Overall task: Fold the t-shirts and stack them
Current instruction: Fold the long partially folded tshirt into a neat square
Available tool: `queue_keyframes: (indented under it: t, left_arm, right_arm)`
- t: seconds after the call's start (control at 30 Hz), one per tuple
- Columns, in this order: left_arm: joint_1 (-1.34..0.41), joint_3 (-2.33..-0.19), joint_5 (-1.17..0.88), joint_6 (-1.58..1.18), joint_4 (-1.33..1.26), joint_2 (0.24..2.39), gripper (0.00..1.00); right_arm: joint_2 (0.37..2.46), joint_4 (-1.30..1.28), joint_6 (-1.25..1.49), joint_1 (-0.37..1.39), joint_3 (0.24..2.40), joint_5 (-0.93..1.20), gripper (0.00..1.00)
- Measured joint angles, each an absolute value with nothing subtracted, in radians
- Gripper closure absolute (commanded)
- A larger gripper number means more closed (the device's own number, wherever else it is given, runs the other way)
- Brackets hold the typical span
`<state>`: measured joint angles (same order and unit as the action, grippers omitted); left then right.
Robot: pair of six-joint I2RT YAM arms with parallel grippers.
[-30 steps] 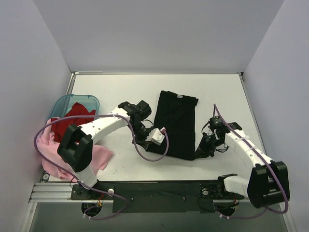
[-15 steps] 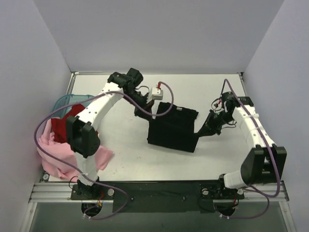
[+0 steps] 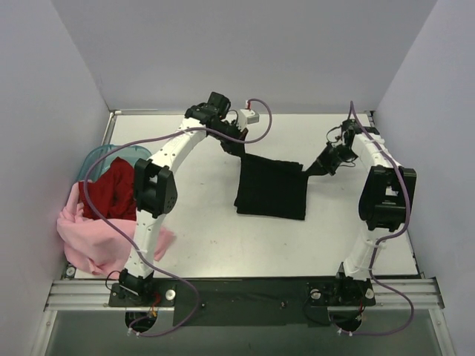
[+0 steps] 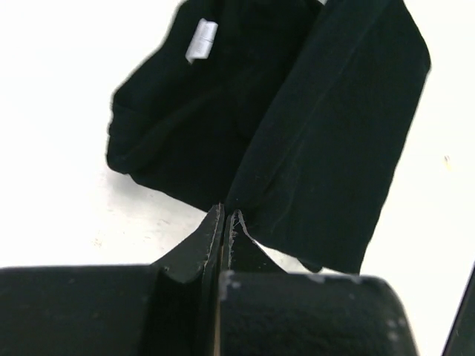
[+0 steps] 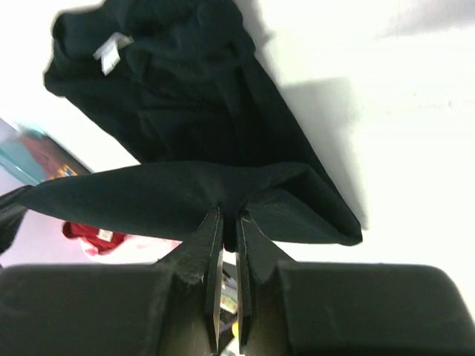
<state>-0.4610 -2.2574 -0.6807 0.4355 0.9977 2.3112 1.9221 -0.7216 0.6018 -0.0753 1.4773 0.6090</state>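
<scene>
Black t-shirt (image 3: pixel 271 189): lying doubled on the bench (image 3: pixel 200 237), centre-far, its far edge lifted (white neck label visible in both wrist views).
Left jaws: clamped on its far-left corner.
Right jaws: clamped on its far-right corner.
Red t-shirt (image 3: pixel 111 189): heaped partly in the teal tub (image 3: pixel 95 157), far left.
Pink t-shirt (image 3: pixel 89 237): crumpled against the red one, nearer the arm bases.

We're in a robotics lab cell.
We see plain panels (image 3: pixel 59 96) boxing a white counter (image 3: pixel 200 222), robot arms (image 3: pixel 174 152) bolted to a metal rail (image 3: pixel 82 297).
</scene>
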Motion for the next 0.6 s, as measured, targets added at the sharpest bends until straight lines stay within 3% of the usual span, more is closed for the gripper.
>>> queue_keyframes:
  t: [0.47, 0.57, 0.6]
  left_arm:
    - [-0.463, -2.262, -0.547, 0.264, 0.701, 2.428, 1.0]
    - [-0.463, -2.262, -0.509, 0.246, 0.657, 2.456, 1.0]
    - [-0.463, -2.262, -0.497, 0.242, 0.643, 2.464, 0.93]
  right_arm:
    - [2.054, -0.528, 0.765, -0.091, 1.565, 0.543, 1.0]
    - [2.091, -0.488, 0.797, -0.091, 1.588, 0.541, 0.8]
    - [2.103, -0.473, 0.808, -0.091, 1.596, 0.538, 0.69]
